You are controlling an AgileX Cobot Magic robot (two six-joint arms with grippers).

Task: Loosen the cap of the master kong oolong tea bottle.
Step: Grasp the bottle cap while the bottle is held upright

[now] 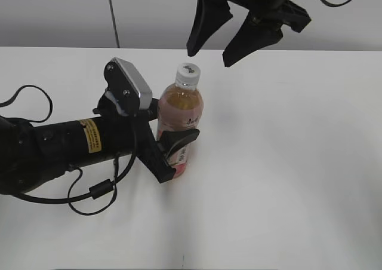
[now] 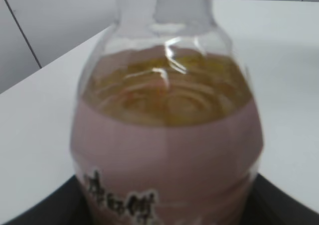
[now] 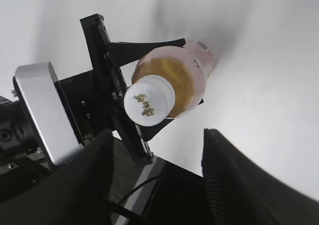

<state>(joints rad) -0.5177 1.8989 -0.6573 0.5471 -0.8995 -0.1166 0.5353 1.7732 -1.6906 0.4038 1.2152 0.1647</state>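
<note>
I am watching the master kong oolong tea bottle [image 1: 179, 117] held just above the white table [image 1: 286, 162], a little left of centre, its cap end leaning slightly to the right. My left gripper [image 1: 173, 150] is clenching it around the lower body from the left side, steadying it. My right gripper [image 1: 209, 52] is hanging released above and slightly to the far right of the cap [image 1: 187, 73], jaws spread and clear of it. In the right wrist view the cap [image 3: 148, 104] is sitting up-left of the gap between the fingers [image 3: 259, 185], so I judge I am needing a small shift left and nearer before descending.
</note>
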